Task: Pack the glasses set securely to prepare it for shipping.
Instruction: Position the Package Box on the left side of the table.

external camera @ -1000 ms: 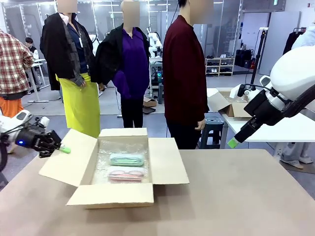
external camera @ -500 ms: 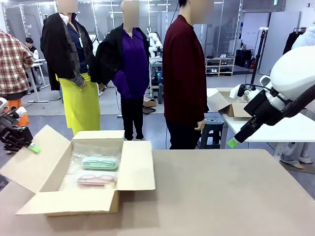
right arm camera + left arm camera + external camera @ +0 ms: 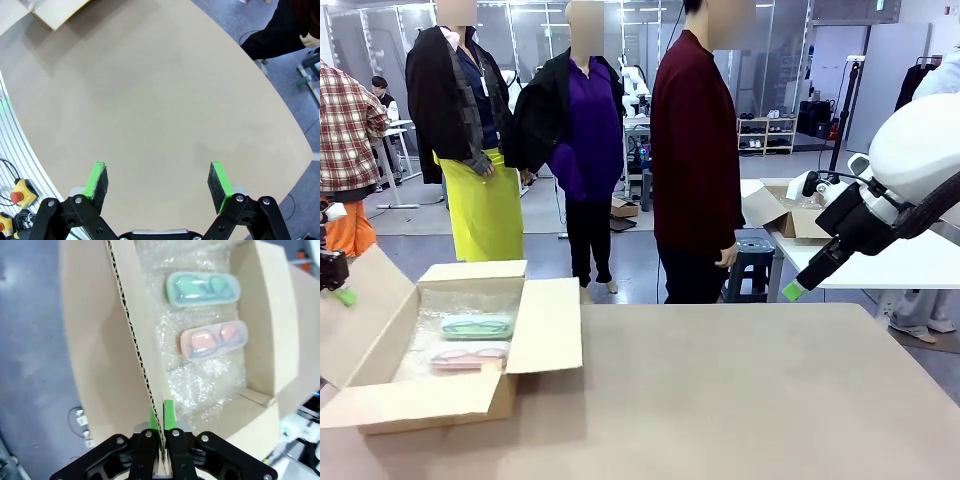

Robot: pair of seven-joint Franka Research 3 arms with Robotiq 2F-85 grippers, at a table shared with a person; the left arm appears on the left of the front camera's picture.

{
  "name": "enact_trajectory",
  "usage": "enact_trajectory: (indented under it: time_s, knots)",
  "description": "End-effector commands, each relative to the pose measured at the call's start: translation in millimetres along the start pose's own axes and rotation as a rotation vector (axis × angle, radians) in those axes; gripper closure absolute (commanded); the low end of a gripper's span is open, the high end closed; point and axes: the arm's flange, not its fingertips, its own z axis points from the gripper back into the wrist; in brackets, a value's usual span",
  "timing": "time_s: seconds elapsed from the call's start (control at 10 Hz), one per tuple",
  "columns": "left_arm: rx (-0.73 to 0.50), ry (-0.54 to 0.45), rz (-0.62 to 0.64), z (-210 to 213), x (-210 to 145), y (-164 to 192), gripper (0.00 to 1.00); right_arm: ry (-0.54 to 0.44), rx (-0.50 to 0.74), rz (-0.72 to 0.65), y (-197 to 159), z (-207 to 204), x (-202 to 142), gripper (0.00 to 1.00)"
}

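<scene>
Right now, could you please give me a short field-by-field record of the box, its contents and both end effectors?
box: open cardboard box, at the table's left
lining: bubble wrap
contents: mint green case and pink case, side by side
left end effector: shut on box flap
right end effector: open, holding nothing, above bare table
</scene>
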Motion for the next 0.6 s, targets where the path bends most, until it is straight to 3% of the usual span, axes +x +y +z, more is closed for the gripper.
enact_trajectory:
  time_s: [0.0,0.1,0.5]
  knots:
    - [0.11,-0.025,-0.012,9.9,-4.6,1.1,1.0,0.01,-0.005,-0.019,3.9,0.3,1.8,0.0]
    - [0.175,-0.014,-0.055,14.8,-5.7,2.7,1.0,0.01,-0.005,-0.019,3.9,0.3,1.8,0.0]
    - [0.215,0.006,-0.151,19.3,-2.1,-8.3,1.0,0.01,-0.005,-0.019,3.9,0.3,1.8,0.0]
